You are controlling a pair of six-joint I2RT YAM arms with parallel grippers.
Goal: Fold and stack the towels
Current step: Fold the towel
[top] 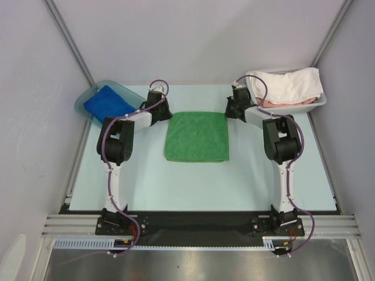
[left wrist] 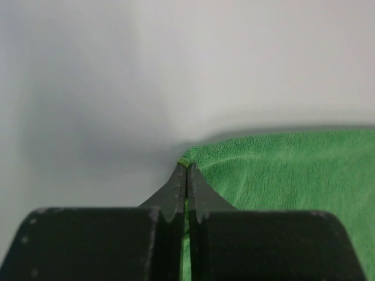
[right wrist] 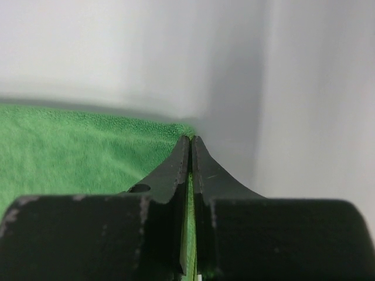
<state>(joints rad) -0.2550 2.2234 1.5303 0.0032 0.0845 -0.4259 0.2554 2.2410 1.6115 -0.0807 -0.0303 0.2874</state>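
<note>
A green towel [top: 196, 136] lies folded flat in the middle of the table. My left gripper [top: 166, 112] is shut on its far left corner; the left wrist view shows the green towel [left wrist: 293, 175] pinched between the closed jaws of the left gripper [left wrist: 186, 166]. My right gripper [top: 229, 111] is shut on the far right corner; the right wrist view shows the green towel [right wrist: 70, 146] clamped in the right gripper [right wrist: 191, 139]. A royal blue towel [top: 108, 103] lies folded in a bin at the far left. The purple towel is not in view.
A clear bluish bin [top: 88, 96] holds the blue towel at the far left. A white basket [top: 310, 103] at the far right holds a white cloth [top: 287, 85] over a pinkish item [top: 275, 101]. Grey walls enclose the table on three sides.
</note>
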